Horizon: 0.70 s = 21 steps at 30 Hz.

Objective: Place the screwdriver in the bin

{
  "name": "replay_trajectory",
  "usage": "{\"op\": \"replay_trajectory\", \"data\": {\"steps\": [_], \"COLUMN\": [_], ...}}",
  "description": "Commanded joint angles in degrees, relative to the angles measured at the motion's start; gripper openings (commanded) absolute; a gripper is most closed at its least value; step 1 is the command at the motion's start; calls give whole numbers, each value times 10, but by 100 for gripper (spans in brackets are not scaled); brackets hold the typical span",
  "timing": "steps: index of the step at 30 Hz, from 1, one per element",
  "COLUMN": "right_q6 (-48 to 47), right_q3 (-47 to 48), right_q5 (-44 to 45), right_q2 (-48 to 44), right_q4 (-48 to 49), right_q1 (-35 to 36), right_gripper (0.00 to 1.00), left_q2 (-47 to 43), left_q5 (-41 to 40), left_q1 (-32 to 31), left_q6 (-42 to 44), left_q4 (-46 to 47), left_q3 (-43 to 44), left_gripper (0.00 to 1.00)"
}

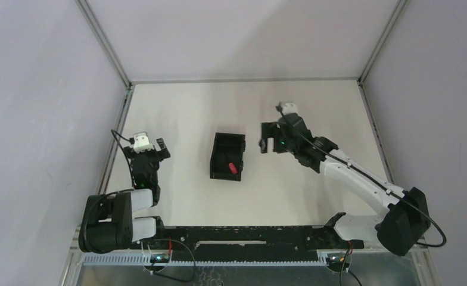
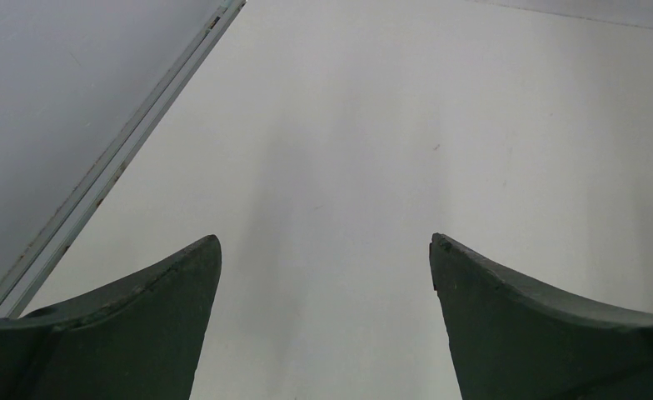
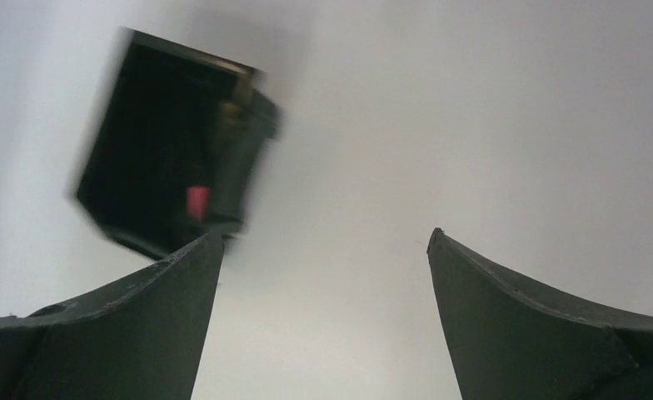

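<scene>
The small black bin [image 1: 221,150] stands in the middle of the table. The red-handled screwdriver [image 1: 233,167] lies inside it, near its front right corner. In the right wrist view the bin [image 3: 152,142] is blurred at upper left, with the red handle [image 3: 196,202] showing inside. My right gripper [image 1: 268,143] is open and empty, just right of the bin and apart from it; its jaws [image 3: 323,250] stand wide over bare table. My left gripper [image 1: 152,149] is open and empty at the left of the table, its jaws [image 2: 325,250] wide over bare table.
White table [image 1: 314,107] enclosed by grey walls with metal frame rails [image 1: 119,131] at the left and right edges. The rail also shows in the left wrist view [image 2: 132,142]. A black and metal base bar [image 1: 243,235] runs along the near edge.
</scene>
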Motion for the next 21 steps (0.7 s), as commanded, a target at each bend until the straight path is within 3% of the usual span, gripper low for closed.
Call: {"op": "replay_trajectory", "data": {"steps": [1,9,21], "right_q6": [34,76,98], "right_q3": [-122,-302,-328], "right_q5": [5,77,86], "right_q2": [-90,-230,-230], "right_q4": [67,76,84], "right_q1": [-69,-115,-125], "right_gripper": [100,100,100], "left_q2": [0,1,1], "left_q5": [-2,-2,-3], "left_q1": [-4,-4,-3], "left_q6": [10,10,9], "left_q4": [23,23,23], "left_q3": [31,31,31], "left_gripper": [100,100,100]}}
